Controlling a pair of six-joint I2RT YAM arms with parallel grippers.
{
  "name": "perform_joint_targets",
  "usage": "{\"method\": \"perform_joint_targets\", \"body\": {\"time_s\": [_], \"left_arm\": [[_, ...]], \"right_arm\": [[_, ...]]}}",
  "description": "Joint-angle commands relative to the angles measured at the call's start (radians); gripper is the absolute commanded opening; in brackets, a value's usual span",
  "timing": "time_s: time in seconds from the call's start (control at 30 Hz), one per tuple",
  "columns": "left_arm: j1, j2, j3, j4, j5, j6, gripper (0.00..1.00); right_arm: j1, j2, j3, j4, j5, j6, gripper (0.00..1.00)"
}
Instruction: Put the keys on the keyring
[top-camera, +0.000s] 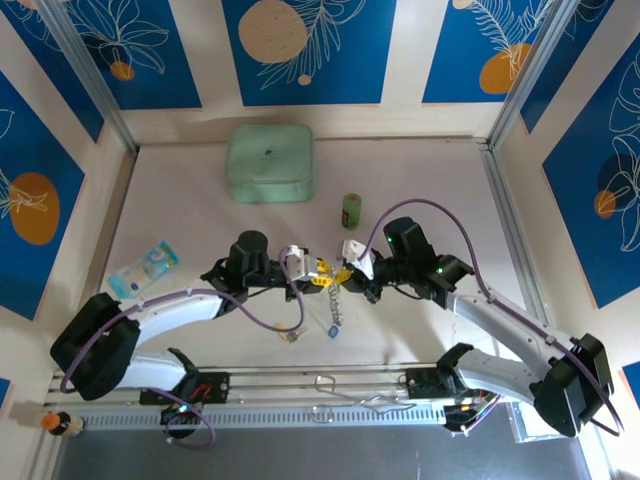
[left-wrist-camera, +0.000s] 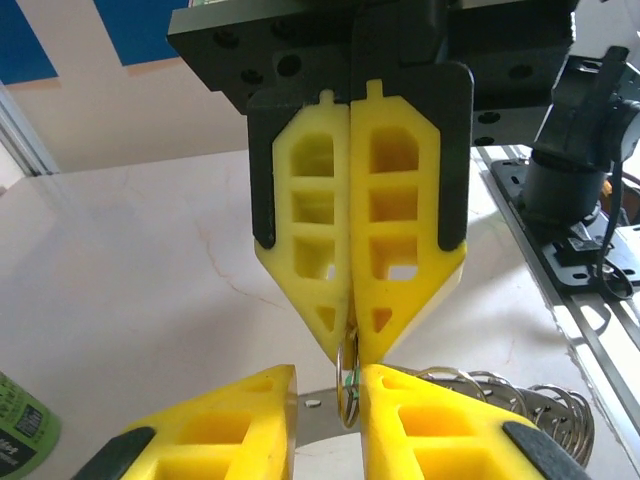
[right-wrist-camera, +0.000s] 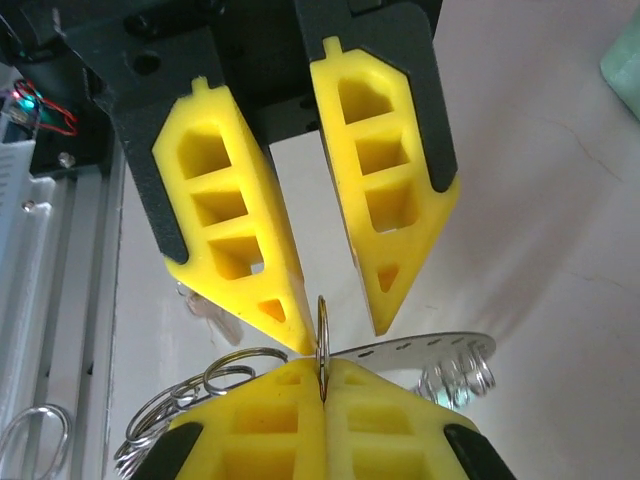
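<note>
The pale bench (top-camera: 200, 210) lay under both arms, which met at the middle of the overhead frame. The right pincer (left-wrist-camera: 349, 345) was pressed together, clamped on a thin loop of the keyring (right-wrist-camera: 322, 330) seen edge-on. The left pincer (right-wrist-camera: 340, 330) stood slightly apart, one fingertip touching that loop but gripping nothing. The keyring's coiled silvery run dangled just below the centre of the overhead frame, toward the bench. At its low end hung what looked like a blue-headed key (top-camera: 332, 328), though it was too small to be sure.

The main hazard appeared to be the single narrow hold. With only the tips of one pincer on a thin wire, the hanging weight could twist the loop or pull it free, and everything would drop to the bench. If the left pincer closed off-line, it would likely knock the loop sideways rather than catch it. The two sets of yellow fingertips also sat almost touching, so a small misjudged move might jam them together and lever the loop out.
</note>
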Motion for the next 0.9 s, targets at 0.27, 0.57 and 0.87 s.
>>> {"method": "perform_joint_targets", "body": {"time_s": [0.27, 0.57, 0.87], "left_arm": [[-0.007, 0.007, 0.065, -0.161, 0.027, 0.087, 0.00], [-0.007, -0.023, -0.025, 0.076, 0.025, 0.000, 0.00], [-0.007, -0.015, -0.043, 0.126, 0.031, -0.024, 0.00]], "right_arm": [[0.069, 0.118, 0.230, -0.255, 0.054, -0.150, 0.00], [-0.058, -0.015, -0.027, 0.101, -0.133, 0.096, 0.28], [-0.067, -0.034, -0.103, 0.141, -0.122, 0.137, 0.23]]}}
